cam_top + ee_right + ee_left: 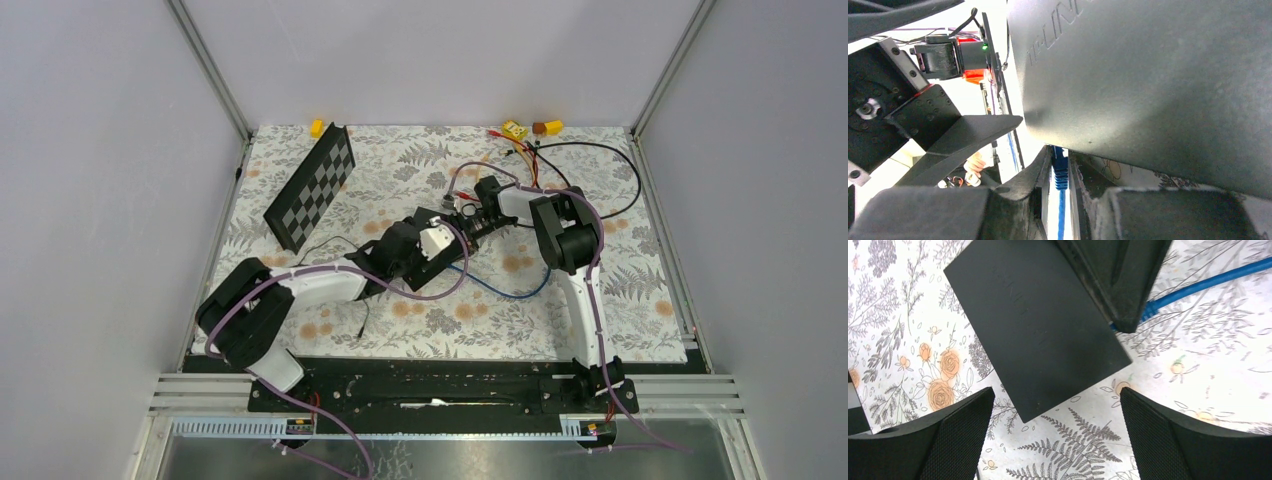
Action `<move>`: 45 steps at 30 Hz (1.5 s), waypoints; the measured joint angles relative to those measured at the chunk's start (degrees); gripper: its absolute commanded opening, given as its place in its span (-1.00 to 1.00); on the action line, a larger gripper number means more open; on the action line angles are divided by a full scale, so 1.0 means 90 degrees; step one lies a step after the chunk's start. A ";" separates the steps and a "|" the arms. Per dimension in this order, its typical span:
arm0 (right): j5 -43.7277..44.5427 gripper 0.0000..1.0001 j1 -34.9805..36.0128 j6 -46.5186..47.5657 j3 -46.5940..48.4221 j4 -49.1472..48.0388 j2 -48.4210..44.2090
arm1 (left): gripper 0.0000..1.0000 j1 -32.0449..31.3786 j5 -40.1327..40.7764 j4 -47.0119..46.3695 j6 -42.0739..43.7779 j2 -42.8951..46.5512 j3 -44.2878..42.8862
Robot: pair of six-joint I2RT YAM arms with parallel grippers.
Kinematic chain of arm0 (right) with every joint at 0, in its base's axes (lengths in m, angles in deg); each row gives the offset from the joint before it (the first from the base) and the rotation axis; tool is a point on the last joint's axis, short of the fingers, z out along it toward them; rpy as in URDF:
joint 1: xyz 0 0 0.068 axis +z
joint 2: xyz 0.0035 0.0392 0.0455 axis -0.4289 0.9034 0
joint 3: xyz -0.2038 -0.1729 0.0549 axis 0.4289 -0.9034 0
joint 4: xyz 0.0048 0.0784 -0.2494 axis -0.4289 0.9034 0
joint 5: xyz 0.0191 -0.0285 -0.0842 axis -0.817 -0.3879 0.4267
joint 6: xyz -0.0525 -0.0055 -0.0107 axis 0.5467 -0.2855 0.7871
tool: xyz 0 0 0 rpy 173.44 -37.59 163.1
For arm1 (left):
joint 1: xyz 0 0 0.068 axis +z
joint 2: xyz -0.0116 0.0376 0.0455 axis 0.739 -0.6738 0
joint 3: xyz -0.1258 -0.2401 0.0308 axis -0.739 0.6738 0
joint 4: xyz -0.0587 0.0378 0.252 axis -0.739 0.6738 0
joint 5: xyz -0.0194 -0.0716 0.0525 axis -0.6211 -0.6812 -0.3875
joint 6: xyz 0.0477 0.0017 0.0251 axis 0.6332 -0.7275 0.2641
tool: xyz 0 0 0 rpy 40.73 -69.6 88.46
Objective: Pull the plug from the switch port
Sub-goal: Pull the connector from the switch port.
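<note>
Overhead view of a table under a floral cloth (620, 290), with two robot arms meeting at its centre. The switch (1033, 325), a flat matte-black box, lies flat on the cloth there. A chequered board (312, 190) lies at about 10 o'clock from it.

The right gripper (1060, 155) is clenched on the plug (1060, 172). The plug's ribbed blue boot shows in the narrow slot between the two fingers, hard against the switch's edge. In the left wrist view the plug sits at 3 o'clock on the switch, and the blue cable (1213, 280) runs away toward 2 o'clock. A finger hides the port, so I cannot tell whether the plug is seated or partly out.

The left gripper (1057, 400) hangs released. Its fingers are spread wide to either side of the switch's 6 o'clock corner and touch nothing.

The step in hand looks like the pull itself. As I see it, the switch is light and nothing braces it, so it would likely slide along with the plug. The left jaws should first close across the body or press it down. The right arm should then draw straight back along the line of the port, toward 2 o'clock in that view, without twisting. If the latch is not pressed in, the plug may hold fast.
</note>
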 measured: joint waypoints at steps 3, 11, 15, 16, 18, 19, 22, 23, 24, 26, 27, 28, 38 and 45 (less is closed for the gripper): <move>0.0000 -1.00 0.0000 -0.0017 0.0000 -0.0002 0.0000 | 0.97 0.0000 -0.0284 -0.0024 0.0044 0.0274 0.0070; 0.0010 -1.00 0.0000 -0.0061 0.0000 -0.0005 0.0000 | 0.97 0.0000 -0.0597 -0.0170 0.0175 0.0136 -0.0085; 0.0010 -1.00 0.0000 -0.0066 0.0000 -0.0005 0.0000 | 0.97 0.0000 -0.0690 -0.0175 0.0160 -0.0182 -0.0194; 0.0010 -1.00 0.0000 -0.0068 0.0000 -0.0005 0.0000 | 0.96 0.0000 -0.0692 -0.0168 0.0148 -0.0255 -0.0206; 0.0010 -1.00 0.0000 -0.0078 0.0000 -0.0005 0.0000 | 0.93 0.0000 -0.0685 -0.0168 0.0121 -0.0393 -0.0226; 0.0010 -1.00 0.0000 -0.0083 0.0000 -0.0007 0.0000 | 0.91 0.0000 -0.0673 -0.0170 0.0112 -0.0444 -0.0231; 0.0015 -1.00 0.0000 -0.0085 0.0007 0.0000 0.0002 | 0.86 0.0000 -0.0549 -0.0192 0.0044 -0.0583 -0.0240; 0.0022 -1.00 0.0000 -0.0078 0.0017 0.0022 0.0005 | 0.84 0.0000 -0.0508 -0.0223 0.0039 -0.0590 -0.0240; 0.0041 -1.00 0.0000 -0.0051 0.0063 0.0092 0.0022 | 0.82 0.0000 -0.0442 -0.0282 0.0017 -0.0600 -0.0240; 0.0061 -1.00 0.0000 0.0053 0.0180 0.0277 0.0073 | 0.80 0.0000 -0.0374 -0.0335 -0.0036 -0.0602 -0.0240; 0.0078 -1.00 0.0000 0.0114 0.0245 0.0379 0.0100 | 0.79 0.0000 -0.0355 -0.0342 -0.0056 -0.0602 -0.0240; 0.0100 -1.00 0.0000 0.0168 0.0294 0.0457 0.0117 | 0.78 -0.0010 -0.0330 -0.0350 -0.0068 -0.0605 -0.0240; -0.0049 -1.00 -0.0029 -0.0085 0.0005 0.0029 0.0044 | 0.75 -0.0034 -0.0240 -0.0350 -0.0194 -0.0612 -0.0240; 0.0049 -1.00 -0.0032 0.0039 0.0117 0.0180 0.0044 | 0.74 -0.0036 -0.0187 -0.0352 -0.0257 -0.0612 -0.0238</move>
